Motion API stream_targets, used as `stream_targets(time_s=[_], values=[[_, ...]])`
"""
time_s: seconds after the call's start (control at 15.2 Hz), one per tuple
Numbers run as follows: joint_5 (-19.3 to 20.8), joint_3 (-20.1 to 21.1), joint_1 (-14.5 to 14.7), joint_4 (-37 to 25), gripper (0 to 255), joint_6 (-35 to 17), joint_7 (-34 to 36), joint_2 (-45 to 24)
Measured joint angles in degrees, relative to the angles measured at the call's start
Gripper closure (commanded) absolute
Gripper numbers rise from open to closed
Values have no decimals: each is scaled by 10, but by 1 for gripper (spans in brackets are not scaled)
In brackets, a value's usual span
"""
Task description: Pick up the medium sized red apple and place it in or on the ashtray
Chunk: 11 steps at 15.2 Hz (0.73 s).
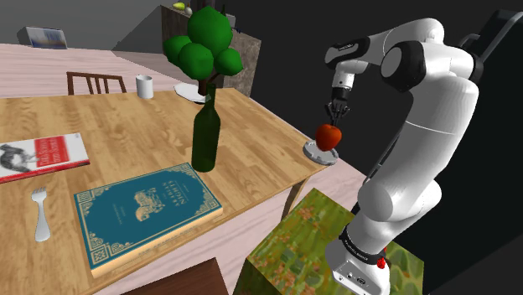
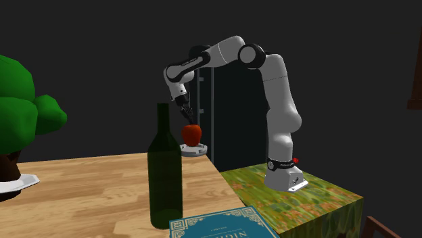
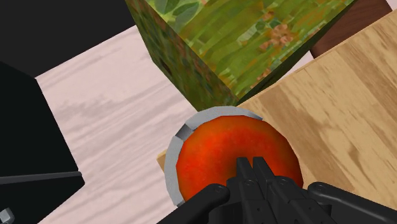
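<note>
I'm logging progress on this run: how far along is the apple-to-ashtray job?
Done: the red apple has reached the grey ashtray and sits centred over the dish. In hand: the tool is shut on the apple's top, its fingers drawn close together. Whether the apple already rests on the dish is unclear. Left: probably release it and lift the tool away.

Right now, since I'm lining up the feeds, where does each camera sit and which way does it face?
Shoulder view: beside and behind the stand, looking down over the table; arm and gripper show.
Second exterior view: low across the table, behind the bottle, facing the whole arm.
Wrist view: on the hand, looking down on the apple over the ashtray; gripper shows.
Shared: all see apple, ashtray, gripper.
</note>
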State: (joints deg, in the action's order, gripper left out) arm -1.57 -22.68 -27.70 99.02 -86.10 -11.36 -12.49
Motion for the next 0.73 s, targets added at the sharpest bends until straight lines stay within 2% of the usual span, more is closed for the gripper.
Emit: stream_targets(time_s=[0.4,0.46,0.73], values=[[-1,0,-1,5,255,-8,-1,-2],[-1,0,-1,5,0,-8,-1,-2],[-1,0,-1,5,0,-8,-1,-2]])
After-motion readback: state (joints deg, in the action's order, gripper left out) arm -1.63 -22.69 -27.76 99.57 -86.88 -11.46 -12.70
